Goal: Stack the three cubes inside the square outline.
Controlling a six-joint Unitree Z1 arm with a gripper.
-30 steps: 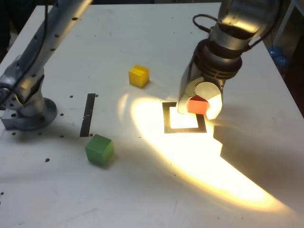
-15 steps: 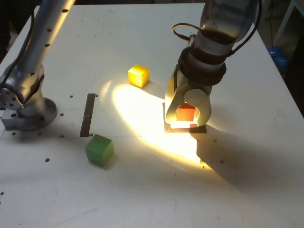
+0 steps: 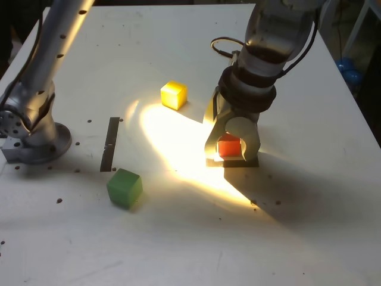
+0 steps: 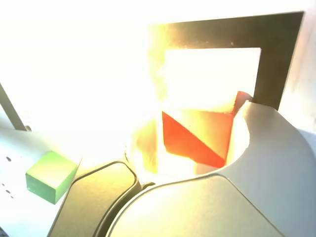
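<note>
One cube released: exterior view, right of centre, my end effector (image 3: 231,146) is open around the red cube (image 3: 229,146), low over the square outline (image 3: 238,162). Yellow cube (image 3: 174,95) and green cube (image 3: 124,187) wait on the counter (image 3: 178,238). Wrist view: red cube (image 4: 197,136) between jaws, outline (image 4: 276,54) upper right, slightly offset.

White tabletop under a hard warm spotlight

I see a white table (image 3: 178,250) dotted with small dark holes, a bright yellowish pool of light across its middle and a deep shadow running toward the exterior view's lower right. A black tape strip (image 3: 111,143) lies flat on it. Beyond the far right edge, something blue (image 3: 348,70) sits in dimness.
</note>
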